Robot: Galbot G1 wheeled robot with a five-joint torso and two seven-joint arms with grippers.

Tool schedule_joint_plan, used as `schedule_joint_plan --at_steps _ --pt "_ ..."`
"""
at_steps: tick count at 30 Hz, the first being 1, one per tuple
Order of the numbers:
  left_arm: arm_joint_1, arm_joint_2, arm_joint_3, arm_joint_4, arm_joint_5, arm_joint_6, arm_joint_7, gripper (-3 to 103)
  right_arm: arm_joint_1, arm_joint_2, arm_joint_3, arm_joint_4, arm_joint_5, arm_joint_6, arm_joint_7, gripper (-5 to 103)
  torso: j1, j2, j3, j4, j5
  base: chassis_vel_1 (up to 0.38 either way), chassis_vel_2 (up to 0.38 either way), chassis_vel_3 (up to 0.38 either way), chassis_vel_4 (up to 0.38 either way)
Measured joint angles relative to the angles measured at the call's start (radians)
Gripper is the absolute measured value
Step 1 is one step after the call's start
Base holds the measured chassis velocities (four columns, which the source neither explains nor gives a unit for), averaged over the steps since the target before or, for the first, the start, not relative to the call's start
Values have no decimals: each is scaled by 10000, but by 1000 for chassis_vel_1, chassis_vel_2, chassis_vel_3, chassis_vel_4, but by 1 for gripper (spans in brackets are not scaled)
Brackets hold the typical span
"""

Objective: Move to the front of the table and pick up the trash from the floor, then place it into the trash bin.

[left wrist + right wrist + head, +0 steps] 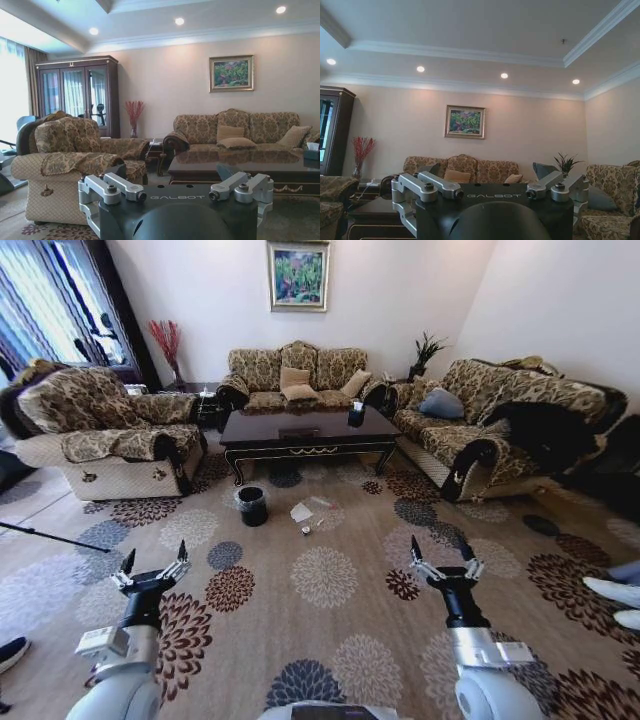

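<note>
Counter [305, 435]: long, low, dark glossy wood, gold scroll on apron; stands mid-room between the sofas, far side of the carpet from the robot. Small dark box [356, 415] on its right end.

Floor [330, 640]: beige carpet w/ round floral medallions.

Trash bin [252, 506]: small, round, black, crinkled liner over rim; upright on carpet just in front of counter, toward its left end.

Trash: all on carpet right of bin, in front of counter, near each other.
- white crumpled paper [301, 512], nearest the bin
- clear bottle [321, 503], lying just right of paper
- small can [306, 530], just robot-side of paper

Left end effector [151, 570]: held high over carpet at robot's left, fingers spread apart, nothing between them; well apart from trash.

Right end effector [446, 562]: same height at robot's right, fingers spread, nothing held; well apart from trash.

Bkgd: three patterned sofas round counter, framed painting [298, 275] on far wall.
</note>
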Motion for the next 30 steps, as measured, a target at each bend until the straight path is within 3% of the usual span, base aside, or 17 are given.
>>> schedule_joint_plan --at_steps 7,30 --pt "17 -89 58 201 211 -211 1 100 19 -48 28 -97 -51 70 -28 100 0 1 0 0 0 0 0 0 0" --pt "80 -119 144 211 151 -139 -23 100 -121 27 31 -83 -164 37 -134 100 0 0 0 0 0 0 0 0 0"
